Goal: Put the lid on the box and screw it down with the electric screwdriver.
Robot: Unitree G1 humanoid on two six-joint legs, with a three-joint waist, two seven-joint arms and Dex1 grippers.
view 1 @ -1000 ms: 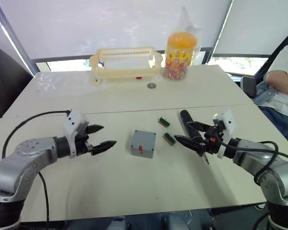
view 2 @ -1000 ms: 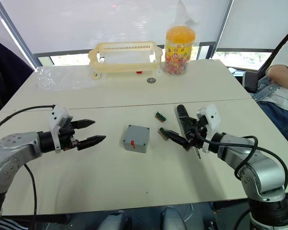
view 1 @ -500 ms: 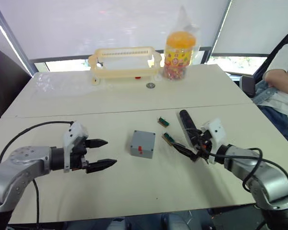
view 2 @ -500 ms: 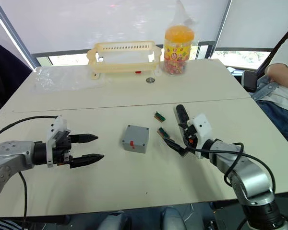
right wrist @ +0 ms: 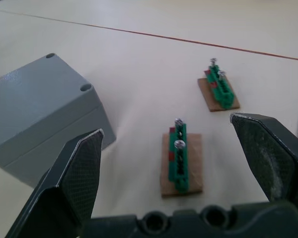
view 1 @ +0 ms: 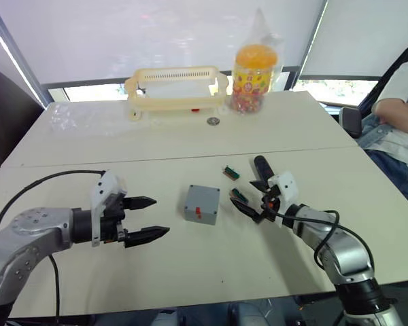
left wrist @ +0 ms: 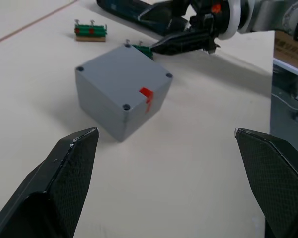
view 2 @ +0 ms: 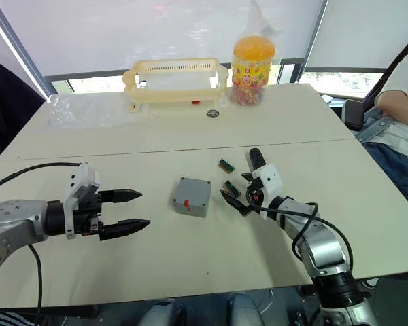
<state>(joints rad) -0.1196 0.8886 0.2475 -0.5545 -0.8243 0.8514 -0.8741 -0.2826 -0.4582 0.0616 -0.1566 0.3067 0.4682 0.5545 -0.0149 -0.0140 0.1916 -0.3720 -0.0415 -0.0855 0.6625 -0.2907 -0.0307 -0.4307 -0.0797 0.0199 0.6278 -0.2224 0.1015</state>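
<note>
The smooth grey plastic box (view 1: 202, 204) (lid already seated, red mark on one side) sat on the matte table (view 1: 190, 265) between both grippers, left gripper (view 1: 148, 217) and right gripper (view 1: 248, 200) gaping wide, holding nothing.

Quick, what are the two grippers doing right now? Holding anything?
Left gripper: open, holding nothing, facing the box.
Right gripper: open, holding nothing, over a green screw holder.

You have two small green screw holders on brown bases (right wrist: 180, 161) lying near each other on the cream bench (view 1: 190, 265); behind them stand a pale yellow plastic rack (view 1: 177, 89), an orange-lidded candy jar (view 1: 256, 77) and a small round coin-like disc (view 1: 213, 121).
</note>
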